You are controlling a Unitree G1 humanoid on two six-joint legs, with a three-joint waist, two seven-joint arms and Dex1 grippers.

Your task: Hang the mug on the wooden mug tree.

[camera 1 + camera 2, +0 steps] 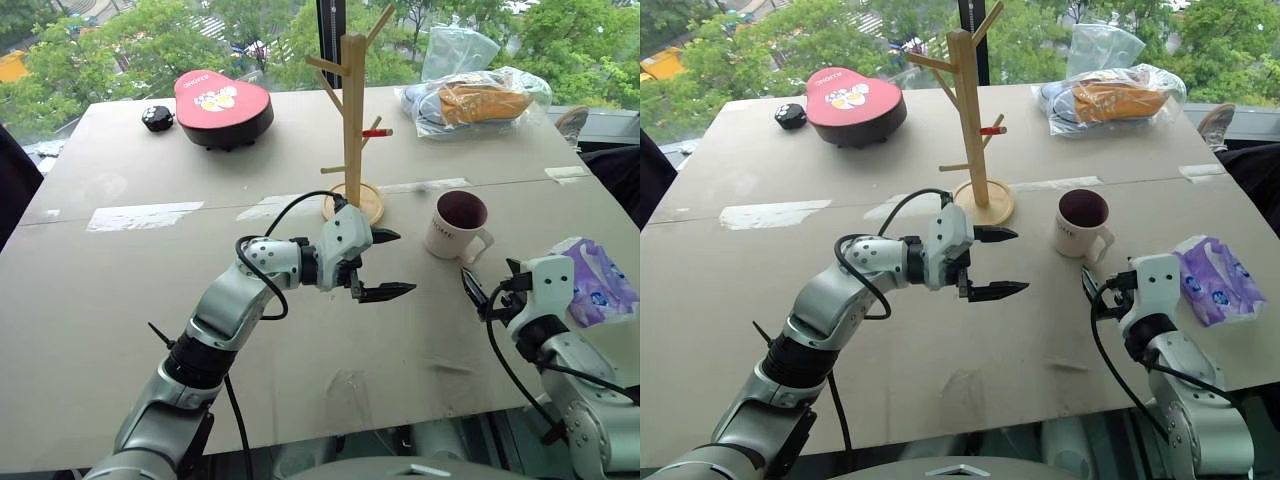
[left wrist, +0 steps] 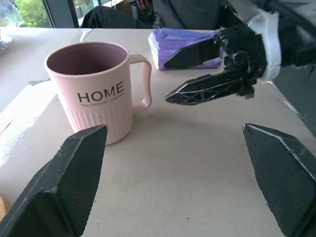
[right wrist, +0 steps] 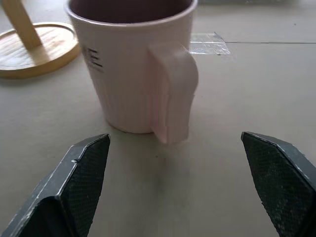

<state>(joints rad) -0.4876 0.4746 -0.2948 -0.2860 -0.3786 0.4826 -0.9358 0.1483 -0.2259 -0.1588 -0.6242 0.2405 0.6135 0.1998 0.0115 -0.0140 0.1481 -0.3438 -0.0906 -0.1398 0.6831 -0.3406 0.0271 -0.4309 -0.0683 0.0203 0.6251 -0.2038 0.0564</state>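
Mug (image 1: 456,224) upright on table (image 1: 120,300) beside wooden mug tree (image 1: 352,120), unheld — both grippers' fingers spread, left gripper (image 1: 385,265), right gripper (image 1: 490,285).

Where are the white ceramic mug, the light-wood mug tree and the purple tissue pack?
White ceramic mug (image 1: 452,237), left eye view, outer wall.
Light-wood mug tree (image 1: 354,110), left eye view, upright post.
Purple tissue pack (image 1: 1214,280), right eye view, top face.

The mug (image 2: 94,89) carries the word "HOME" in dark capitals on its side, with a line of much smaller print beneath it that is too fine to read. The red heart-shaped box (image 1: 223,106) near the surface's far left edge bears small white lettering, illegible here.
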